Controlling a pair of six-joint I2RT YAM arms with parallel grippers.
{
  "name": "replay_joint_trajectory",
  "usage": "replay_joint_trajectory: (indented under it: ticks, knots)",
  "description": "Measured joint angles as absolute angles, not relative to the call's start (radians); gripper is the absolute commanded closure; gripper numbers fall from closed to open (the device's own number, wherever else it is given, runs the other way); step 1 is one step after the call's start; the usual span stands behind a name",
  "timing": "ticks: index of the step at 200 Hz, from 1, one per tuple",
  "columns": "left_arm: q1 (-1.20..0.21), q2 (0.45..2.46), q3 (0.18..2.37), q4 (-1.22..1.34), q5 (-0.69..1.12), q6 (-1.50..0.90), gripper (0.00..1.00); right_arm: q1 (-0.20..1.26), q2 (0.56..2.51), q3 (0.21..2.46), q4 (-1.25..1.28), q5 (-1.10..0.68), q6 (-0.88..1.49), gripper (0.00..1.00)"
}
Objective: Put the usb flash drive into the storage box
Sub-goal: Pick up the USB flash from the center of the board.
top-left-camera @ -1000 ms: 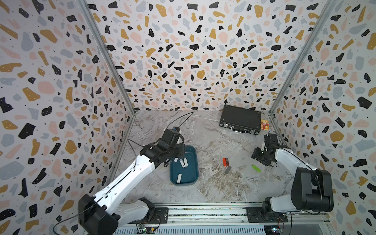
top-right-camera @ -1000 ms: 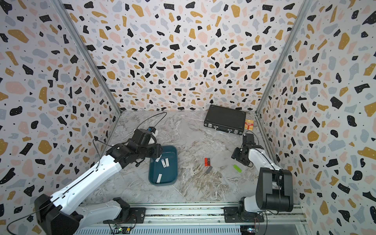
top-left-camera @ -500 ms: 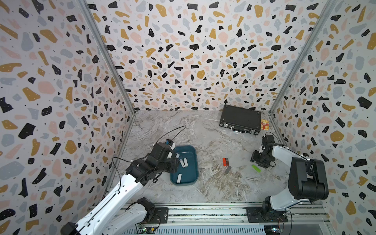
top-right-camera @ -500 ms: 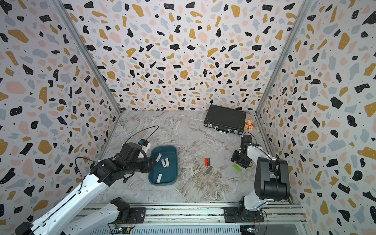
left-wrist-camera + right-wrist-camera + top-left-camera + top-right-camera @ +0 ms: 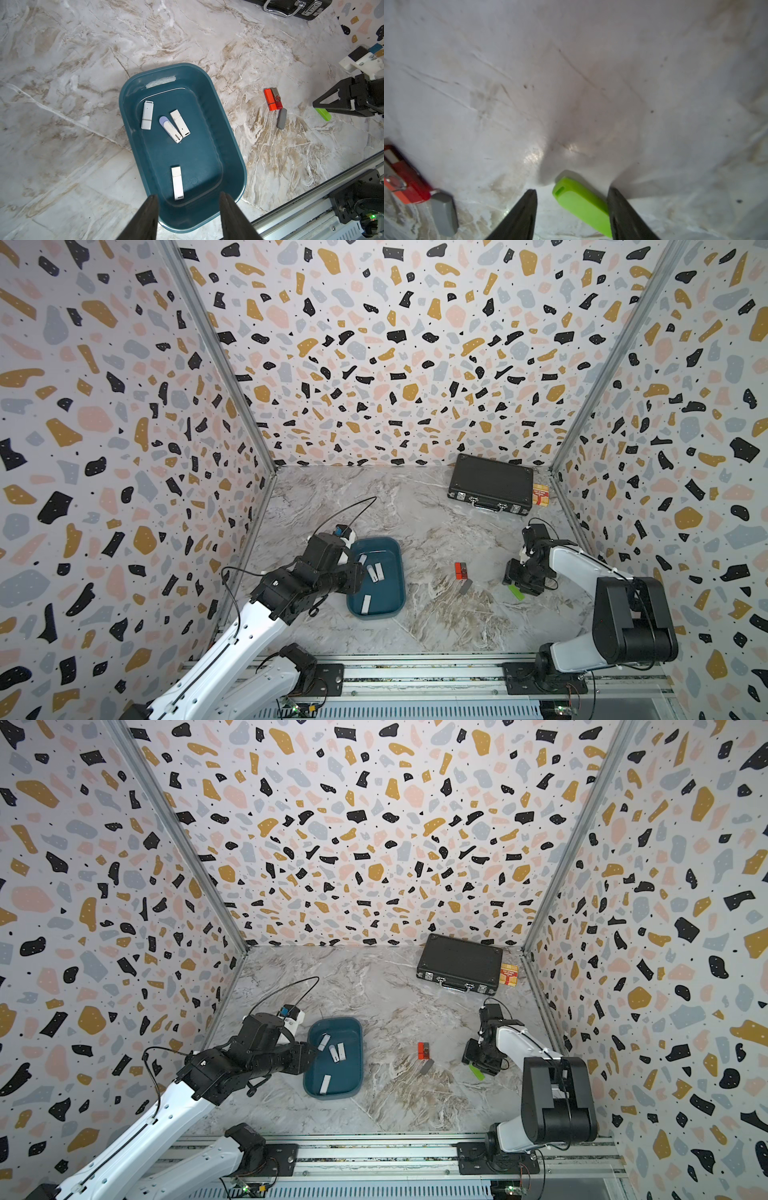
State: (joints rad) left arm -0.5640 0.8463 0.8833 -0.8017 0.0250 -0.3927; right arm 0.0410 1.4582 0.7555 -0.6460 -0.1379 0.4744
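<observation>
Box (image 5: 388, 593) (image 5: 197, 158): teal, on the table (image 5: 415, 510) left of centre, toward the near edge; long side runs near to far.
In box: four white drives (image 5: 147, 115) lying flat on its floor. Three are at the far end, and two of those lie touching side by side. One lies alone at the near end.
Red drive (image 5: 460, 570) (image 5: 272, 99): on bare table right of the box, well apart from it.
Grey drive (image 5: 466, 586) (image 5: 281, 118): just on the near side of the red one; whether the ends touch, I cannot tell.
Green drive (image 5: 516, 592) (image 5: 581, 205): flat on the table, farthest right of the three loose ones.
Right gripper (image 5: 572, 191) (image 5: 519, 578): low over the green drive, jaws about half spread and straddling it. The drive lies close against one finger (image 5: 620, 209), with a clear gap to the other. Not clamped.
Left gripper (image 5: 188, 196) (image 5: 353, 576): at the box's left rim, jaws moderately apart, nothing between them.
Case (image 5: 490, 483): black, closed, flat at far right; a small orange carton (image 5: 540, 494) sits just right of it.
</observation>
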Motion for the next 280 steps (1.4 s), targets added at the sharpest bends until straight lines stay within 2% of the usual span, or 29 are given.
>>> replay_joint_trajectory:
  ticks: [75,140,210,240,280]
  knots:
    - [-0.564,0.846,0.883,-0.804,0.017,-0.393,0.48,0.116,1.445,0.747,-0.712,-0.107,0.474,0.47]
    - [-0.575,0.847,0.883,-0.808,-0.003,-0.393,0.47,0.117,1.478,0.764,-0.712,-0.033,0.475,0.49]
    - [-0.58,0.874,0.883,-0.81,-0.009,-0.393,0.47,0.117,1.496,0.776,-0.717,-0.019,0.471,0.7]
    - [-0.581,0.868,0.883,-0.811,-0.01,-0.393,0.47,0.117,1.493,0.776,-0.715,-0.022,0.465,0.84]
    - [-0.592,0.857,0.883,-0.812,-0.019,-0.393,0.47,0.13,1.464,0.778,-0.69,-0.067,0.448,0.86]
